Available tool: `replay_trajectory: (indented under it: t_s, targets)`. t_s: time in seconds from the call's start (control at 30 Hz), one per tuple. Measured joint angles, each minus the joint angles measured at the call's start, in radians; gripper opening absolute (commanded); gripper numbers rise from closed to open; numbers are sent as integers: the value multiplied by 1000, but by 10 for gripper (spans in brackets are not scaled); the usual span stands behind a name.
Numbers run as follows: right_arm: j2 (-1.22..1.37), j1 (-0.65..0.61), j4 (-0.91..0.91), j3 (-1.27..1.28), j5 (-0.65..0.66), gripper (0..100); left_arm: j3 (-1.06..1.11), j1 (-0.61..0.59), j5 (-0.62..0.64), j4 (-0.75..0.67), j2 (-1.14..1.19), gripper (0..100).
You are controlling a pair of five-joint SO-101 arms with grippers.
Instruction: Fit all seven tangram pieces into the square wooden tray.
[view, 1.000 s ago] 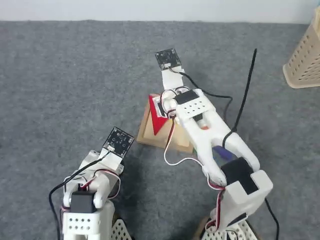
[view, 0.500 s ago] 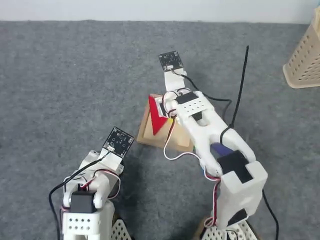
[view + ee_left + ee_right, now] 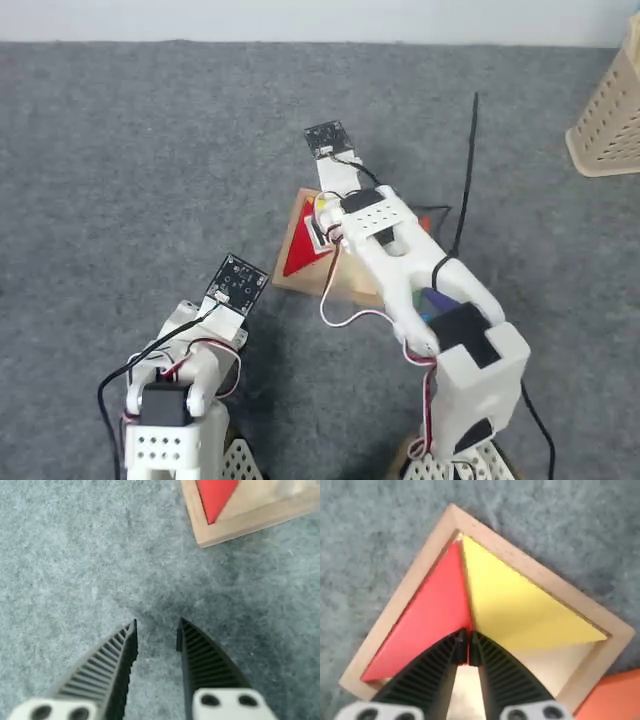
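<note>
Wooden-walled, the tray point(image 3: 540, 577) holds the red triangle point(image 3: 427, 615) touching the yellow triangle point(image 3: 515, 610), its tip pinched in the right gripper point(image 3: 465, 639), which should ease it flush to the rim without lifting yellow; the left gripper point(image 3: 156, 630) hangs open nearby.

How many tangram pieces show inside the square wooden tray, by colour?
Flat red triangular piece: 1
Flat yellow triangular piece: 1
Total: 2 showing inside the square wooden tray
</note>
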Motion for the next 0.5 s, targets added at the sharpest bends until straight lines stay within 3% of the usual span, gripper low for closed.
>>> replay_trajectory:
  t_s: [0.23,0.5]
  targets:
    - [-94,64,5,74,0,7,0,0,0,0,0,122]
    - [-64,129,-118,137,2,9,0,0,0,0,0,122]
